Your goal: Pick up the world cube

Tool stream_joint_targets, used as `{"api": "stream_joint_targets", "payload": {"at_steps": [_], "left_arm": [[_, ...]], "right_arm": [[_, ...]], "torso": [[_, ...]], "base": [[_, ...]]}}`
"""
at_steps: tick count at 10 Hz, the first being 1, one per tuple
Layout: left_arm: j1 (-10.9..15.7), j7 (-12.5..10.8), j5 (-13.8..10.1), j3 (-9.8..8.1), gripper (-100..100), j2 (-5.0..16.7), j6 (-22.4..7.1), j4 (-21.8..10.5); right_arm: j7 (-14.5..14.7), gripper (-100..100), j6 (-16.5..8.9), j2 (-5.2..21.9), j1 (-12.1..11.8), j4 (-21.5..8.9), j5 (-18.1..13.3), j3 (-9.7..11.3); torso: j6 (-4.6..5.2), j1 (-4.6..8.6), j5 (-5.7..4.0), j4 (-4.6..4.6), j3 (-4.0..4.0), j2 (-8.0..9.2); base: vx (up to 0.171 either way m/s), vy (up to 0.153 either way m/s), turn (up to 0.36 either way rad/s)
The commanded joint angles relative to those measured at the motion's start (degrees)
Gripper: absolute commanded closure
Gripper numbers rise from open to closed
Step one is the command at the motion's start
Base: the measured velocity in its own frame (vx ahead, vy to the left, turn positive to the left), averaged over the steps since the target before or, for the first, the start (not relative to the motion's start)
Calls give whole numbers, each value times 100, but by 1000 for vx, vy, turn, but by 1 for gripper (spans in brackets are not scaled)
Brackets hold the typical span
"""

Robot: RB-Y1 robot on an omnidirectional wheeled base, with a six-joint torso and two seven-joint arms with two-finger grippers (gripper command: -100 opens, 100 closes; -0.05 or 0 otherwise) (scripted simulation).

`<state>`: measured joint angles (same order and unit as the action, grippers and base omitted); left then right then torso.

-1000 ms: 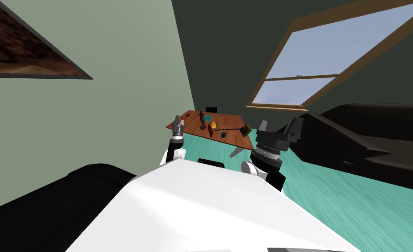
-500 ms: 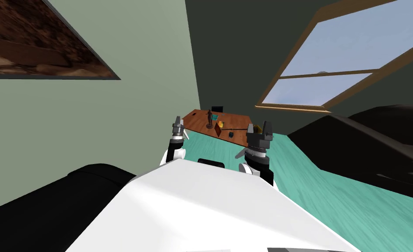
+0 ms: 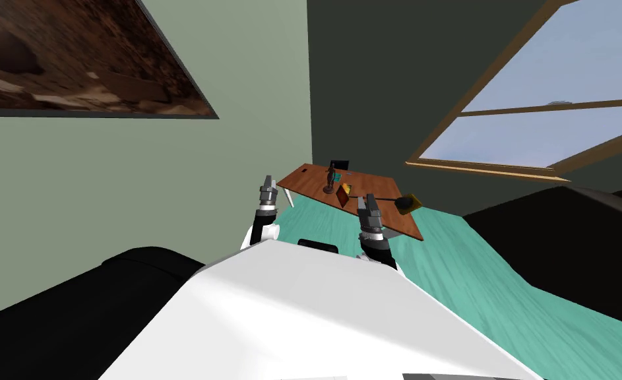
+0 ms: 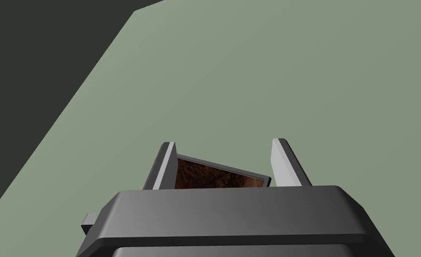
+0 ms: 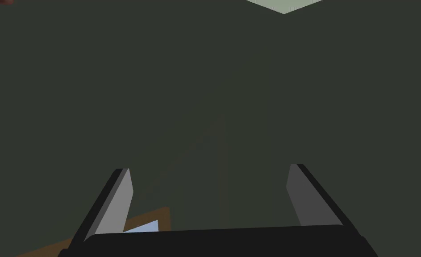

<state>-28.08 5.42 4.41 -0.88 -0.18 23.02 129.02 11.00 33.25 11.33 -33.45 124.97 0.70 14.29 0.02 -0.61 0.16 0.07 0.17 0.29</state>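
Counter (image 3: pixel 312 185), brown wood, stands ahead across a teal floor (image 3: pixel 474 284) in the corner where a pale green wall meets a dark one, below and to the left of a wood-framed window (image 3: pixel 540 125). On it are a dark upright figurine (image 3: pixel 330 179), an orange-and-red thing (image 3: pixel 345 191) just beside that, and a black lamp (image 3: pixel 405 200) whose thin arm runs to a yellowish shade at one end. These things are too small to read, so I cannot tell which of them is the world cube, nor whether it is hidden; the counter's load lies ahead of both arms. Left hand (image 3: pixel 268 186) is raised near the counter's left corner as seen from the head. Right hand (image 3: pixel 371 203) is raised in front of the counter's near edge, covering part of the top. A black part of my own body lies low on the left, and a dark sofa (image 3: pixel 566 257) on the right. Left wrist view: both grey fingers (image 4: pixel 165 163) stand apart with nothing between them. Right wrist view: fingers (image 5: pixel 118 201) are spread wide, also holding nothing.
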Motion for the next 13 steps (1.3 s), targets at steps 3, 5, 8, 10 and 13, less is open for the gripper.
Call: {"api": "stream_joint_targets", "payload": {"at_steps": [3,5,8,10,13], "left_arm": [[0,0,0,0,0,1,0,0],[-1,0,0,-1,0,1,0,0],[-1,0,0,-1,0,1,0,0],[-1,0,0,-1,0,1,0,0],[0,0,0,-1,0,1,0,0]], "right_arm": [[367,-100,7,365,-50,-513,-118,304],[549,-100,11,550,-111,-827,-165,451],[941,-100,17,937,-241,-1351,-245,742],[1148,-100,19,1139,-309,-1578,-277,886],[1363,-100,19,1348,-379,-1929,-304,1027]], "torso": [[-1,20,-4,0,-1,-1],[1,32,-7,-2,-6,-10],[1,17,-3,-3,-8,-15],[1,36,-7,-4,-10,-17],[-3,35,-8,-5,-14,-25]], "base": [[-36,130,189],[-1,108,154],[11,141,264],[34,88,192],[45,82,208]]}}
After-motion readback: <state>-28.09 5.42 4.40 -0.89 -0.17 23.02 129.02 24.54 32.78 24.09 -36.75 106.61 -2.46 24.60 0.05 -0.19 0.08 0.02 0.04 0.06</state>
